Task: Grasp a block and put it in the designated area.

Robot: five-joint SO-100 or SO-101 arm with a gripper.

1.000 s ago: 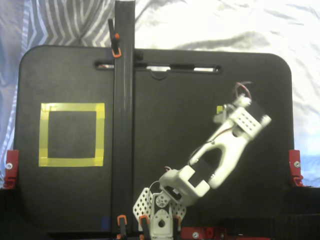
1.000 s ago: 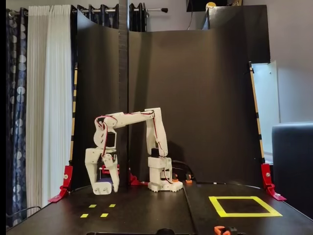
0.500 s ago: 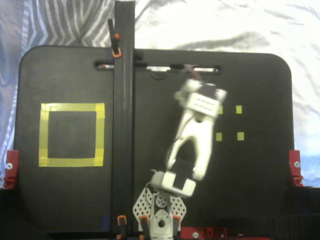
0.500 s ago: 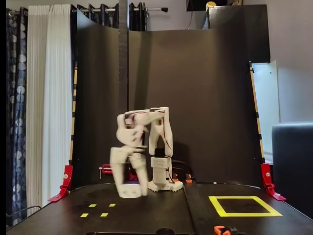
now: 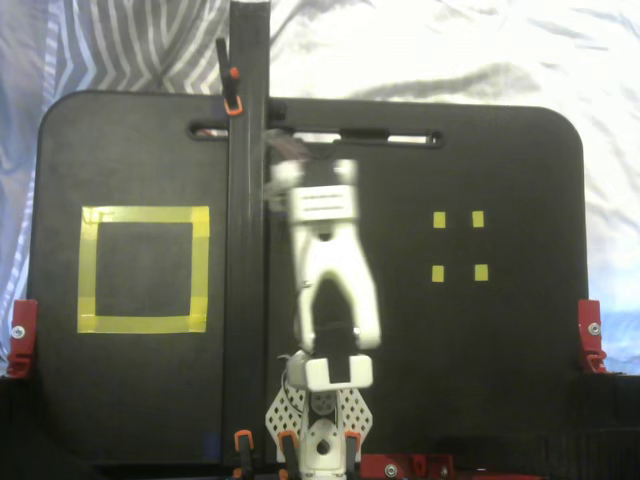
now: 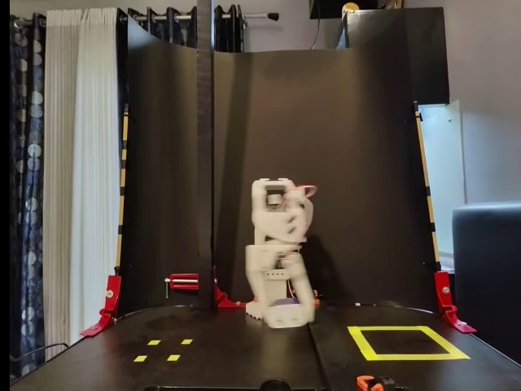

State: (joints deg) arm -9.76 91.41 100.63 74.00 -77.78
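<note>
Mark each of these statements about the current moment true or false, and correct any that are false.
1. The gripper is above the yellow tape square. False: in a fixed view it sits left of the square, near the middle of the board.
2. Four small yellow tape marks lie bare, with nothing on them. True.
3. The yellow tape square has the block inside it. False: only black surface shows inside.
4. A dark bluish block shows between the gripper's fingers in a fixed view, though blurred. True.
5. The arm points roughly straight away from its base in a fixed view. True.
</note>
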